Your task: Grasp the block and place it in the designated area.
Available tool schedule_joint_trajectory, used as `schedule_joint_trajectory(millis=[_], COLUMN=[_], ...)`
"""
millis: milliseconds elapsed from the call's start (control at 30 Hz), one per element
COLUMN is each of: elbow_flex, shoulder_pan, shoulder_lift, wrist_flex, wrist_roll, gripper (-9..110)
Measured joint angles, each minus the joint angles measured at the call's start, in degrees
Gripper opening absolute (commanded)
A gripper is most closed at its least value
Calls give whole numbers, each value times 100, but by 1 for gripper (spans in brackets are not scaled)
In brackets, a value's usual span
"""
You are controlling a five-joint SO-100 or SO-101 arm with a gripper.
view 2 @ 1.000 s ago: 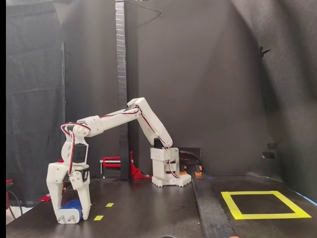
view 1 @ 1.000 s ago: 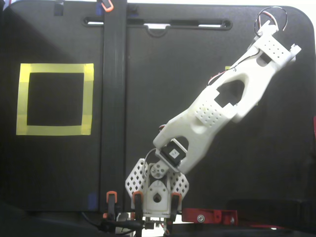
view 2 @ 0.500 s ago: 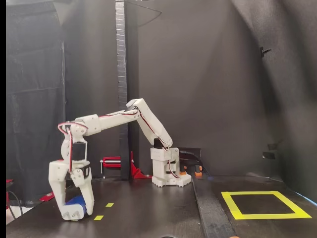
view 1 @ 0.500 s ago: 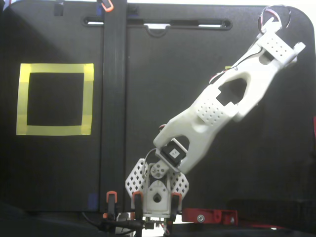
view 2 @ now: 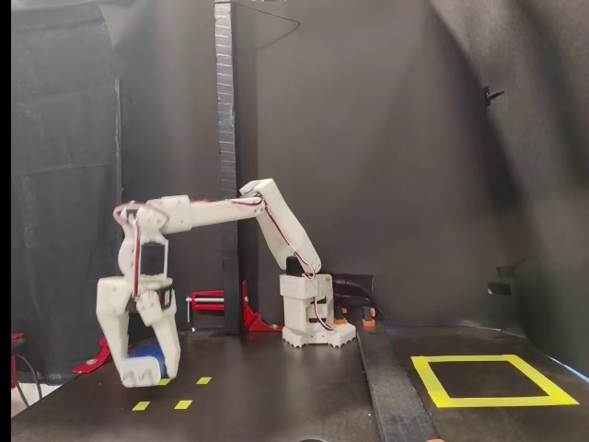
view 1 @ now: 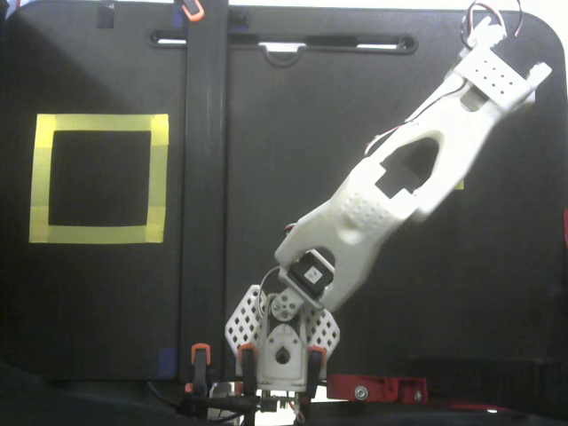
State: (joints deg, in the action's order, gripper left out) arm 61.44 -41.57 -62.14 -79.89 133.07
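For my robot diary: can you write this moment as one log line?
pincer: shut on block | block: lifted off table | yellow square: empty | next: carry over

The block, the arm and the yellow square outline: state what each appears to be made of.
The block, held between the gripper fingers: likely moulded plastic, going by its smooth blue surface; too small for certainty.
The arm: matte white plastic, probably 3D-printed, given the perforated panels and chunky shells.
The yellow square outline: adhesive tape, flat and slightly glossy, with overlapping strips at the corners.
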Motion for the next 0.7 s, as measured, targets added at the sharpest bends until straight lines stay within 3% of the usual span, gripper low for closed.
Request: schedule_joint_trajectory(millis=[700], elbow_flex=[0], shoulder_pan=[167], shoulder_lift=[-1063], wrist_flex=[-1081], wrist_roll=[-299], gripper=[23])
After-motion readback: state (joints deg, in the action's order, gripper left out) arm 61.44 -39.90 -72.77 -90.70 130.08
